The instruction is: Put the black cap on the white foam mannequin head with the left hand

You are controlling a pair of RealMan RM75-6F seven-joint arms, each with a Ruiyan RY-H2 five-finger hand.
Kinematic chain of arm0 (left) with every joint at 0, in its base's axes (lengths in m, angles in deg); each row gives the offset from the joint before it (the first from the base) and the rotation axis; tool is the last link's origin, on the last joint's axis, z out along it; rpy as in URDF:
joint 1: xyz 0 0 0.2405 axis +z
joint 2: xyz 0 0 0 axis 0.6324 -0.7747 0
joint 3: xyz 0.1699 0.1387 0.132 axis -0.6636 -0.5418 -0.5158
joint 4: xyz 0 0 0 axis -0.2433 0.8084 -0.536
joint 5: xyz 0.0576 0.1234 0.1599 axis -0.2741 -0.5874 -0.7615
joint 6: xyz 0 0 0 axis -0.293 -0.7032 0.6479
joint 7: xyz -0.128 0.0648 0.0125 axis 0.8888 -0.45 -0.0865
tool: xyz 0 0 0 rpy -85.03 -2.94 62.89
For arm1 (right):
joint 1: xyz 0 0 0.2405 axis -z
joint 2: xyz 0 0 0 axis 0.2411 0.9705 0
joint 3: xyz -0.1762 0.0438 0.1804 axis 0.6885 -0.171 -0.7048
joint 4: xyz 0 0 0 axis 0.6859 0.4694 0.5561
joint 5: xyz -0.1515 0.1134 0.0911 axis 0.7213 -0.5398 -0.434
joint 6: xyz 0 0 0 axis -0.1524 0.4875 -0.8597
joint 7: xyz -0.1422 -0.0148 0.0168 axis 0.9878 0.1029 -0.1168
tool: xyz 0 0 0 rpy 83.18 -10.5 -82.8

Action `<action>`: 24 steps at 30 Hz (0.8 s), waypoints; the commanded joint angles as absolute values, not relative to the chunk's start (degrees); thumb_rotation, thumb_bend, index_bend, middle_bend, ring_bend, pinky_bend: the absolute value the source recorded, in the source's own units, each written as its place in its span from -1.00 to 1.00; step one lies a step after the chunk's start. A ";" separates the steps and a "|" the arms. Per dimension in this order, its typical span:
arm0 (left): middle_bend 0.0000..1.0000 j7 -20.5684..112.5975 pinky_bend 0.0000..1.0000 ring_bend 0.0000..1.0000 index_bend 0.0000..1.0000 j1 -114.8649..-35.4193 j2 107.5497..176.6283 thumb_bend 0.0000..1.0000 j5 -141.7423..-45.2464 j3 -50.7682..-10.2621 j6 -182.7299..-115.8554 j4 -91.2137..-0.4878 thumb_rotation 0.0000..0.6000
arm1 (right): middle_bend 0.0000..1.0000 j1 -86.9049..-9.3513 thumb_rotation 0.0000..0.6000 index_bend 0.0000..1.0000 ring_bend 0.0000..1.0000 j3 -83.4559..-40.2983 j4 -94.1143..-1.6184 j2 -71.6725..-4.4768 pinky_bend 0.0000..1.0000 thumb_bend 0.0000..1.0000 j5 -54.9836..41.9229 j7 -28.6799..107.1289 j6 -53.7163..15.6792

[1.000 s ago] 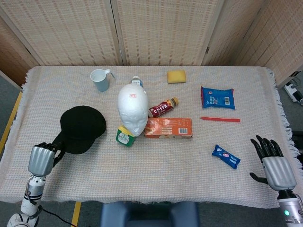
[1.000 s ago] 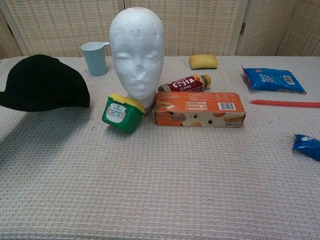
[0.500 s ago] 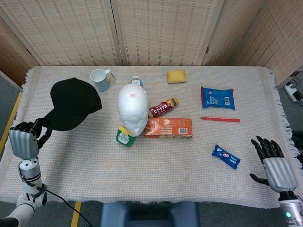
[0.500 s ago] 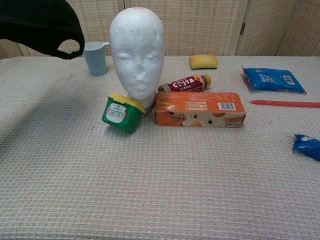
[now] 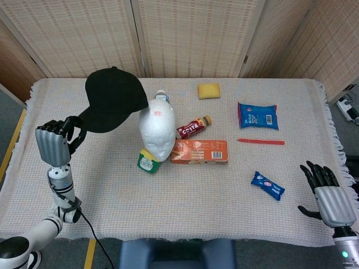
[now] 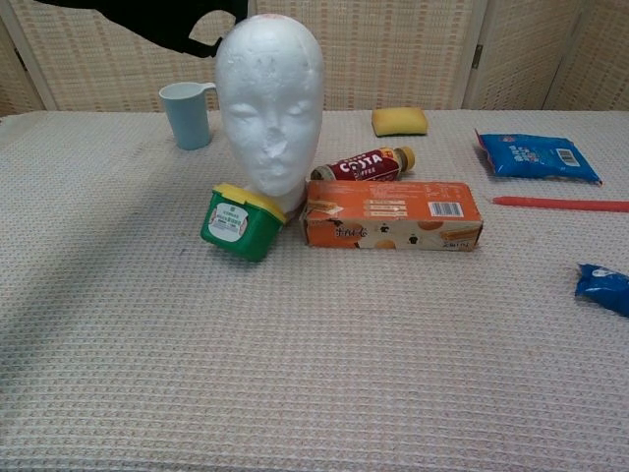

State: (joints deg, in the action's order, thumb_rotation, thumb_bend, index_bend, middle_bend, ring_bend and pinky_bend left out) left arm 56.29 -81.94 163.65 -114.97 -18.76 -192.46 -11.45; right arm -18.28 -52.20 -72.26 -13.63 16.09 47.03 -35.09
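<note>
My left hand (image 5: 54,143) grips the brim of the black cap (image 5: 114,99), holding it in the air above the table's left side. The cap's crown reaches the upper left of the white foam mannequin head (image 5: 157,130). In the chest view only the cap's lower edge (image 6: 147,18) shows at the top, just left of the mannequin head (image 6: 269,103), and neither hand appears there. The mannequin head stands upright mid-table, facing the robot. My right hand (image 5: 327,191) hovers above the table's front right corner, fingers apart, holding nothing.
Against the mannequin's base lean a green tub (image 6: 237,222), an orange box (image 6: 391,215) and a Costa bottle (image 6: 362,164). A pale blue cup (image 6: 187,114), a yellow sponge (image 5: 208,90), two blue packets (image 5: 257,115) (image 5: 267,185) and a red stick (image 5: 261,142) lie around.
The left hand has lifted the cap off the table and carried it up and rightward, toward the mannequin head. The right hand has barely moved.
</note>
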 commanded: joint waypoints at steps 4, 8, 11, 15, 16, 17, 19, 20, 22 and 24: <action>1.00 51.98 1.00 0.98 0.35 -86.16 166.63 0.11 -116.72 -19.10 -189.62 -12.60 1.00 | -1.00 -18.54 1.00 -1.00 -1.00 -52.47 -72.44 -12.44 -1.00 -0.88 14.68 45.60 -33.89; 1.00 51.88 1.00 0.98 0.35 -87.56 169.21 0.11 -117.01 -19.44 -188.44 -10.02 1.00 | -1.00 -18.70 1.00 -1.00 -1.00 -52.95 -72.23 -11.93 -1.00 -0.88 13.41 44.81 -33.39; 1.00 52.80 1.00 0.98 0.35 -87.90 171.31 0.11 -117.37 -20.05 -188.44 -7.80 1.00 | -1.00 -18.76 1.00 -1.00 -1.00 -53.48 -71.88 -11.77 -1.00 -0.88 12.29 44.49 -33.28; 1.00 53.95 1.00 0.98 0.35 -87.21 173.72 0.11 -118.54 -21.78 -189.64 -5.36 1.00 | -1.00 -18.81 1.00 -1.00 -1.00 -53.77 -71.71 -11.65 -1.00 -0.88 11.58 44.32 -33.10; 1.00 54.23 1.00 0.98 0.36 -86.65 174.30 0.11 -119.02 -22.55 -190.18 -4.87 1.00 | -1.00 -18.81 1.00 -1.00 -1.00 -53.79 -71.73 -11.61 -1.00 -0.88 11.53 44.34 -33.09; 1.00 54.37 1.00 0.98 0.36 -86.19 174.71 0.11 -119.35 -23.12 -190.51 -4.50 1.00 | -1.00 -18.81 1.00 -1.00 -1.00 -53.79 -71.76 -11.60 -1.00 -0.88 11.56 44.35 -33.12; 1.00 54.95 1.00 0.98 0.36 -85.17 175.54 0.11 -119.94 -24.25 -191.14 -3.83 1.00 | -1.00 -18.77 1.00 -1.00 -1.00 -53.78 -71.85 -11.58 -1.00 -0.88 11.68 44.36 -33.27; 1.00 54.96 1.00 0.98 0.36 -84.71 175.80 0.11 -120.29 -24.77 -191.57 -3.53 1.00 | -1.00 -18.74 1.00 -1.00 -1.00 -53.78 -71.89 -11.59 -1.00 -0.88 11.75 44.37 -33.36; 1.00 55.08 1.00 0.98 0.37 -83.64 176.35 0.12 -121.05 -26.05 -192.12 -3.01 1.00 | -1.00 -18.69 1.00 -1.00 -1.00 -53.77 -71.98 -11.60 -1.00 -0.88 11.88 44.43 -33.52; 1.00 55.17 1.00 0.98 0.37 -82.85 176.73 0.14 -121.59 -26.99 -192.33 -2.68 1.00 | -1.00 -18.69 1.00 -1.00 -1.00 -53.76 -72.03 -11.66 -1.00 -0.88 11.99 44.50 -33.59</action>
State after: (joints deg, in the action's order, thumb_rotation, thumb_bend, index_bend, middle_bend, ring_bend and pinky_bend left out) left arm 55.03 -83.27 176.37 -121.16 -26.49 -192.05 -3.01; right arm -18.69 -53.75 -72.03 -11.65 12.00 44.50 -33.59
